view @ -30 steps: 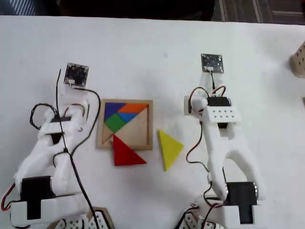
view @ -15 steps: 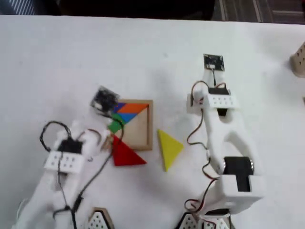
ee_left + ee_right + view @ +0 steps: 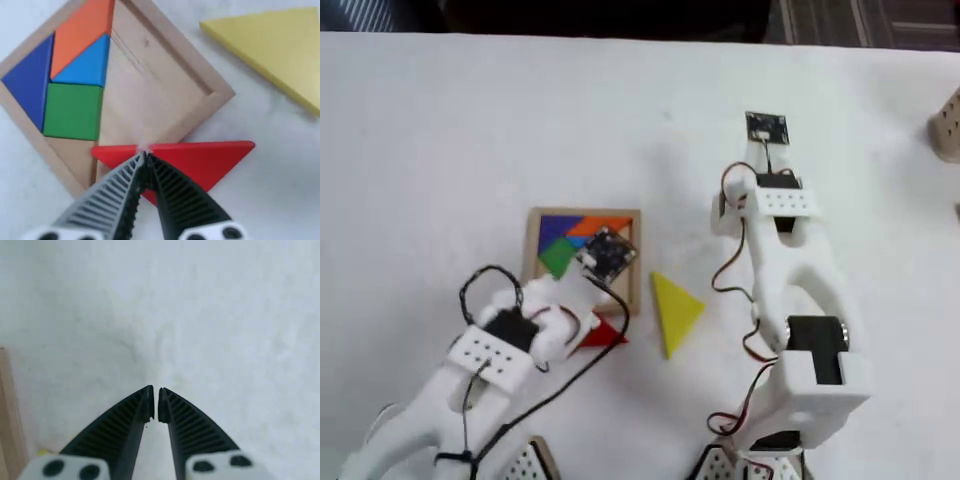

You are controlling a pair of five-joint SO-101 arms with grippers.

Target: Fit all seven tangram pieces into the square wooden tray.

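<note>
The tray is pale bare wood, matt, with a faint grain on its floor, while the red triangle, the yellow triangle and the coloured pieces are smooth and evenly coated, with a soft satin sheen. The left pincer and the right pincer have ribbed dark plastic fingers on matt white plastic bodies. The worktop is white, matt and faintly mottled.
</note>
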